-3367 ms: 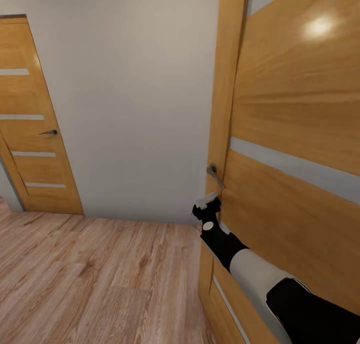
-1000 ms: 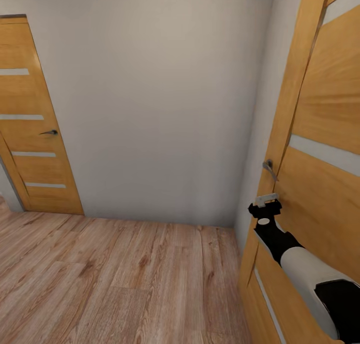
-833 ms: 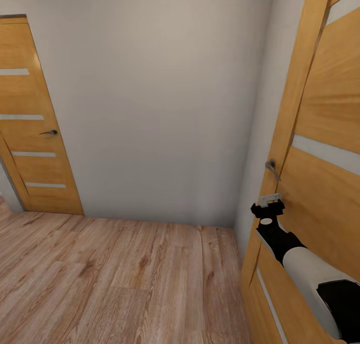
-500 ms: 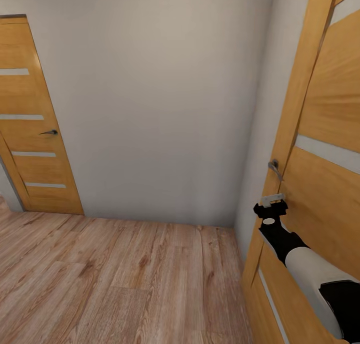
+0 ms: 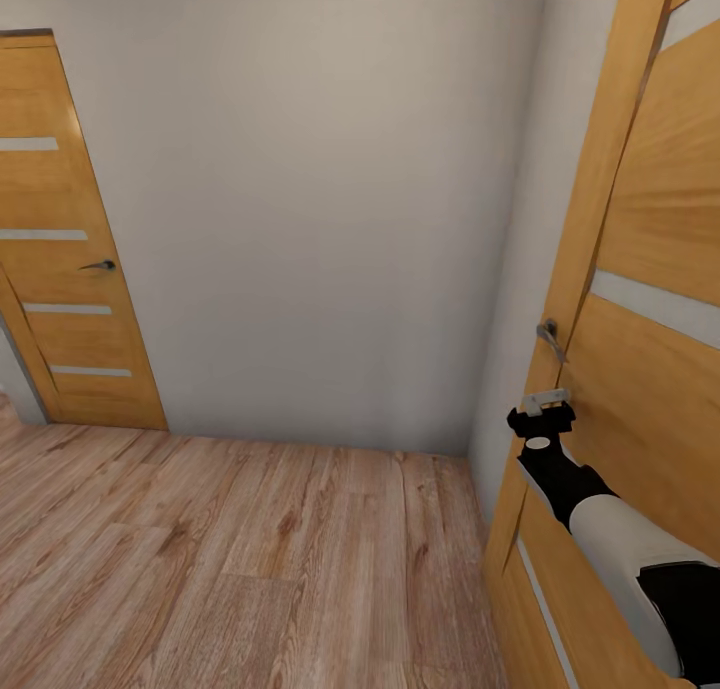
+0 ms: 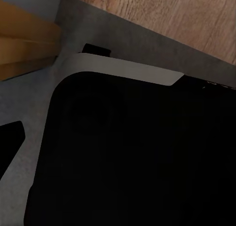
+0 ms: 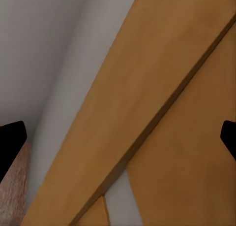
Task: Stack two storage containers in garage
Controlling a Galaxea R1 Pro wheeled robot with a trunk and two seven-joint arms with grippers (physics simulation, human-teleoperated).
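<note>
Seen from the head, the right arm (image 5: 610,529) is stretched forward along the near orange door (image 5: 640,369), which stands at the right of the wooden plank floor (image 5: 230,559). The right gripper (image 5: 541,414) is held just below the door's metal handle (image 5: 547,337), close against the door edge, not on the handle. From the right wrist, both dark fingertips (image 7: 11,145) are seen spread far apart at opposite edges, with only the door frame and pale wall between them, so the right gripper is released and grasps nothing. A second orange door (image 5: 70,239) with pale slits and its own handle (image 5: 98,265) is set in the wall (image 5: 300,199) well to the left of the near door. The left wrist camera is pressed close to a dark body panel (image 6: 132,157); the left gripper's state cannot be told. No storage container is seen near the door.
</note>
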